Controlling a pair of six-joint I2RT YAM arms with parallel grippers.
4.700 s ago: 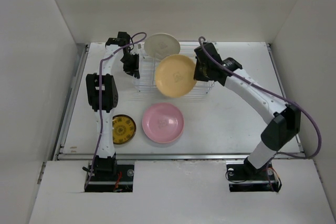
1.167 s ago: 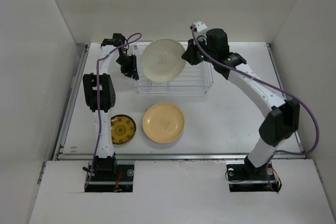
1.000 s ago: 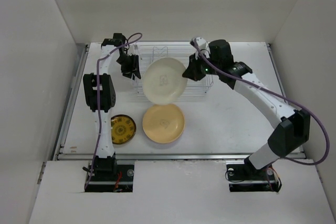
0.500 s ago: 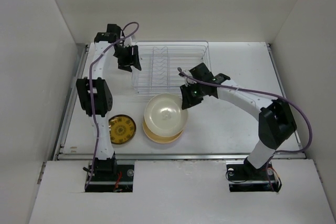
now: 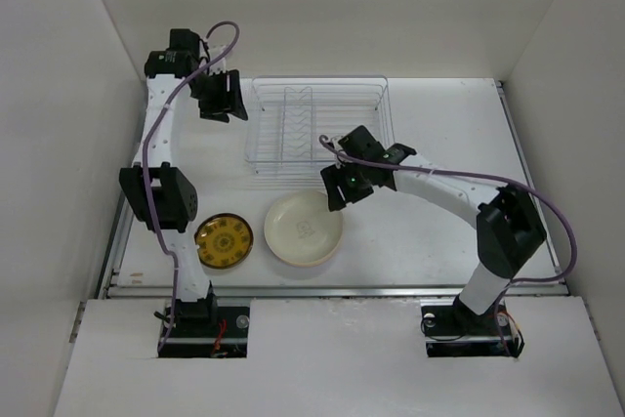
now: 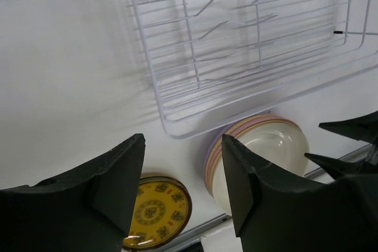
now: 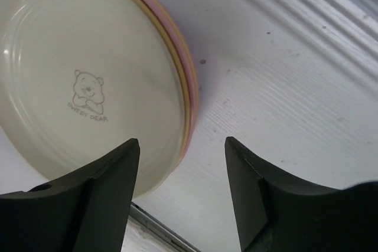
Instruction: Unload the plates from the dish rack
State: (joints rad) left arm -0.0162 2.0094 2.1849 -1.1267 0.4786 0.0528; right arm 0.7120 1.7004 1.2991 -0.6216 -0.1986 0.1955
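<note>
The dish rack of silver wire stands at the back of the table with no plates in its slots. The plates lie stacked in front of it, a cream plate with a bear print on top. Tan-yellow, pink and lavender rims show beneath it. My right gripper hovers open just above the stack's right edge, touching nothing. My left gripper hangs open high over the table, left of the rack, with nothing between its fingers.
A yellow patterned dish lies left of the stack near the table's front edge. White walls enclose the table on three sides.
My right gripper carried the cream plate from the rack down onto the stack, then opened and let it go. My left arm pulled back and up, away from the rack's left side.
</note>
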